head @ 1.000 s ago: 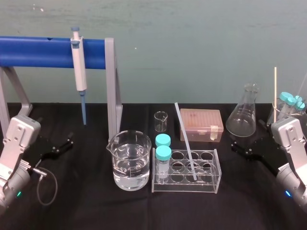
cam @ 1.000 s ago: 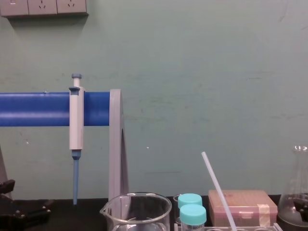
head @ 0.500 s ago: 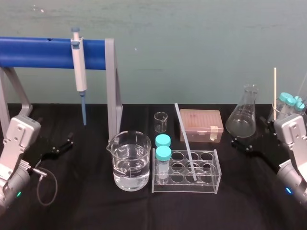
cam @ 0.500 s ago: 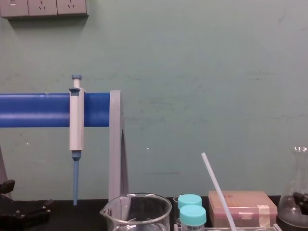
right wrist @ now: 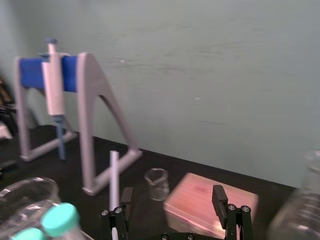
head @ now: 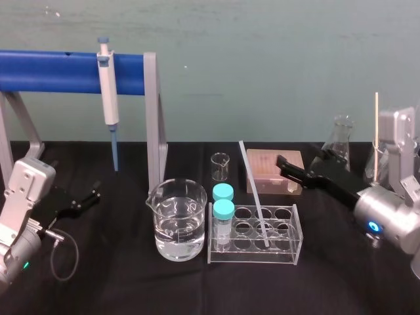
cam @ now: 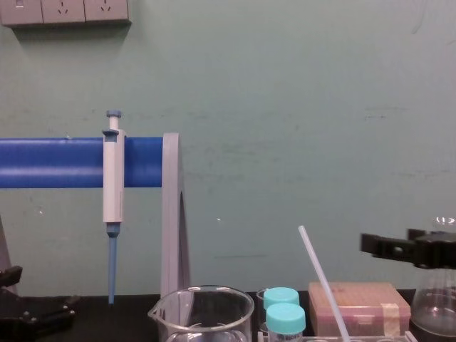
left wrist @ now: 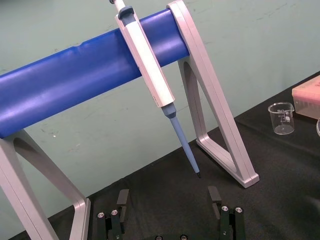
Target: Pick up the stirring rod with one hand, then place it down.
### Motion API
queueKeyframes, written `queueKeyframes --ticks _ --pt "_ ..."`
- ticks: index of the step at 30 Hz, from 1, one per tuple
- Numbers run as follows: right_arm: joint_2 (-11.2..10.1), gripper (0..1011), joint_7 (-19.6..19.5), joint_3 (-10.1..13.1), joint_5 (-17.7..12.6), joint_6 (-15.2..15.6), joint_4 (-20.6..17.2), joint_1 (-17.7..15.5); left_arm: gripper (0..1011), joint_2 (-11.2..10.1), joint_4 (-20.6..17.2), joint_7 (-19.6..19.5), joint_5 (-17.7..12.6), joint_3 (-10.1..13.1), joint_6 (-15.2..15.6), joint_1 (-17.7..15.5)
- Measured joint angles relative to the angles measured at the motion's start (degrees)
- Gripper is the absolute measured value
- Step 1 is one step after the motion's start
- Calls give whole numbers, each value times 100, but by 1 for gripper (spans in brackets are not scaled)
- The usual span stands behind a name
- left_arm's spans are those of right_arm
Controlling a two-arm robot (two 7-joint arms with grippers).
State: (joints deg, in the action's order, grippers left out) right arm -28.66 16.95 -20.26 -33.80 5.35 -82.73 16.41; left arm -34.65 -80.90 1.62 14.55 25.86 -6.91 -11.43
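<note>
Right gripper (head: 283, 164): raised off the table, reaching in from the right, tips over the pink tip box (head: 262, 172).
Right gripper state: jaws spread wide with nothing between them. In the right wrist view the gap between the fingers (right wrist: 218, 196) frames the tip box beyond.
Stirring rod (head: 254, 195): stands slanted in the clear tube rack (head: 286, 252), lower end down in a front well, upper end leaning back and left past the tip box's left edge.
Rod vs right gripper: apart in the head and chest views, no contact. In the right wrist view the rod sits just outside one finger, not in the gap.
Left gripper (head: 82, 200): parked low at the table's left edge, jaws apart, holding nothing.
Large beaker (head: 176, 220): part-filled with clear liquid, just left of the rack; the rod's top stands higher than its rim.
Capped tubes (head: 223, 209): two with teal caps, in the rack's left column.
Small beaker (head: 220, 167): behind the rack, left of the tip box.
Flask (head: 341, 131): behind the right gripper, partly hidden by it.
Pipette (head: 107, 92): white and blue, hangs from the blue bar (head: 52, 71) of the stand at back left.
Table (head: 118, 282): black surface.
</note>
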Motion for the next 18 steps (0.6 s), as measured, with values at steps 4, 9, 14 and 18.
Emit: queueKeyframes --ticks 4,9,14,18 --pt "140 1003 256 -65 -75 206 73 186 1000 0 0 0 0 0 0 0" --pt "274 1003 529 -236 -2 330 200 404 1000 0 0 0 0 0 0 0" --pt "383 1003 632 -394 133 399 399 584 1000 0 0 0 0 0 0 0" --pt "503 1003 661 -494 261 410 623 734 1000 0 0 0 0 0 0 0"
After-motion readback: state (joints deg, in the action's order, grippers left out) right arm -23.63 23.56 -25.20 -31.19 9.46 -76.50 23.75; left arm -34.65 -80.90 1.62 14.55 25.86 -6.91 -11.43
